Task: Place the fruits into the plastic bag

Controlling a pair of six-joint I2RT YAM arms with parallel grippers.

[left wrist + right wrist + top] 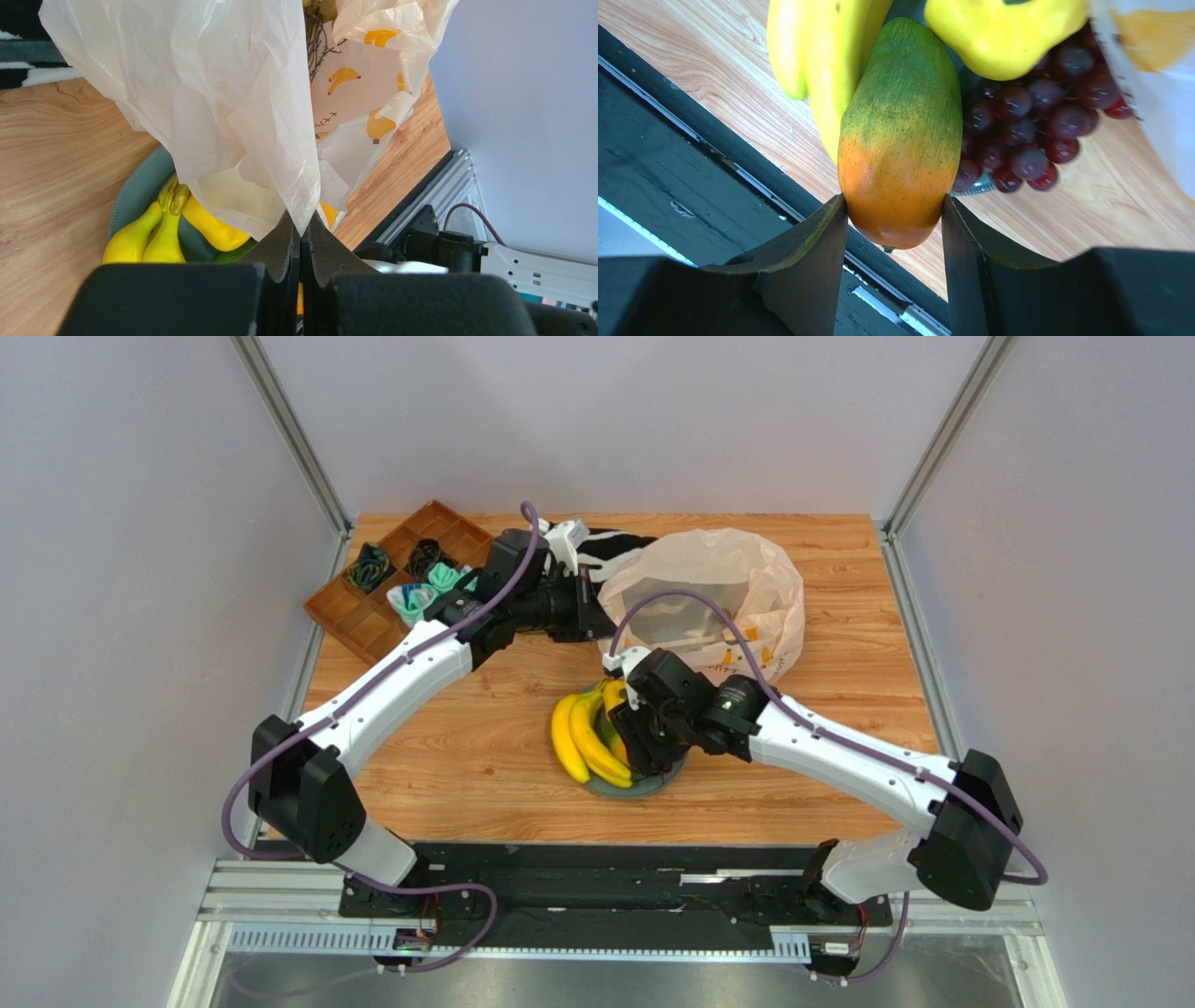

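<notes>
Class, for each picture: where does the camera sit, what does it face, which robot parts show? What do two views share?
Top: above and behind, looking down at the table; both arms show.
Left wrist: on left arm, facing the bag; left claw pinches it.
Right wrist: on right arm, facing the orange-green fruit in right claw.
All share bananas.

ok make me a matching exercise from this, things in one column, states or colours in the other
1 left gripper
2 right gripper
3 grapes
4 plate

a grey
b shut on the orange-green fruit
c dark purple
d shut on the plastic bag

Pairs: 1-d, 2-b, 3-c, 4-a
</notes>
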